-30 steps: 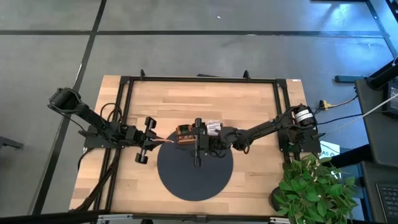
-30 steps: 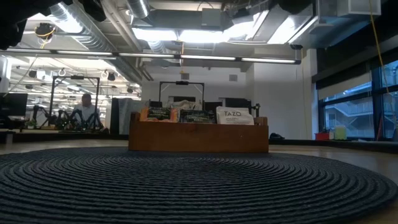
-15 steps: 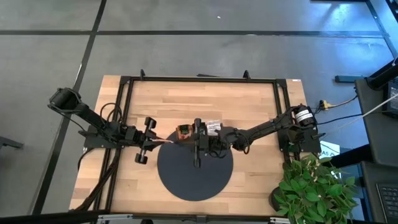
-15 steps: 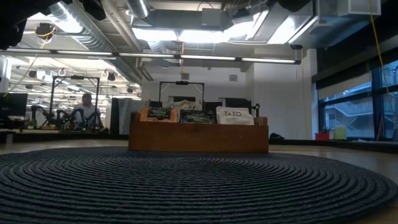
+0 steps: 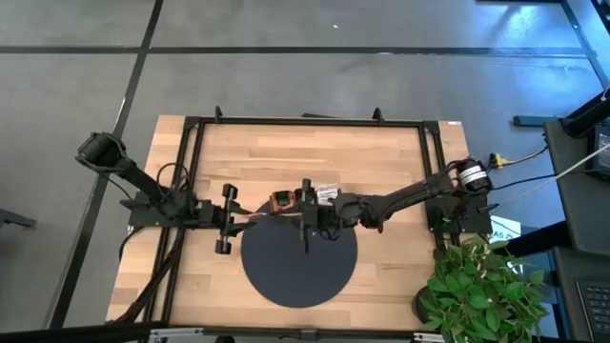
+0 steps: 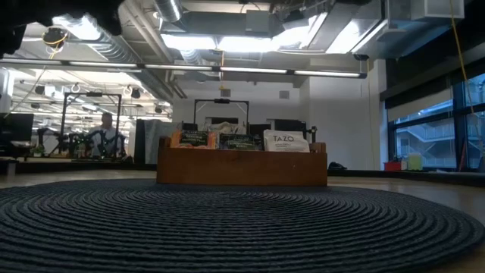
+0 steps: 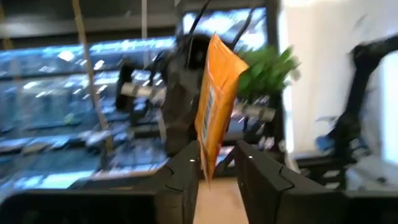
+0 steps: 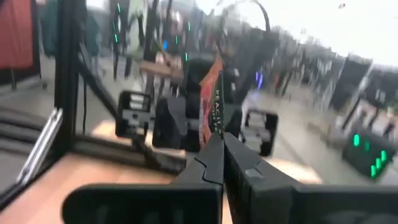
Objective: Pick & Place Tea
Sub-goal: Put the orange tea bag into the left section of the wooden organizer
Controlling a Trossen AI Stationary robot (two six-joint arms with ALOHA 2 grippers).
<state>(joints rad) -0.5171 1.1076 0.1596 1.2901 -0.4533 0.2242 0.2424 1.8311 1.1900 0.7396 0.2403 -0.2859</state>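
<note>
Sachet [image 8: 212,107] pinched in right fingers [image 8: 208,163]; low view shows neither.

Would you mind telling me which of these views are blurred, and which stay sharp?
Left wrist view: motion-smeared throughout, though the orange tea sachet reads. Right wrist view: background streaked, the sachet's lettering soft. Low view: wooden tray sharp, ceiling lights glaring. High view: crisp, evenly lit.

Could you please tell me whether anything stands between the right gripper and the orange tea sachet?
Nothing visible does: the right gripper is shut directly on one edge of the orange tea sachet. The left gripper stands open around the sachet's opposite edge.
</note>
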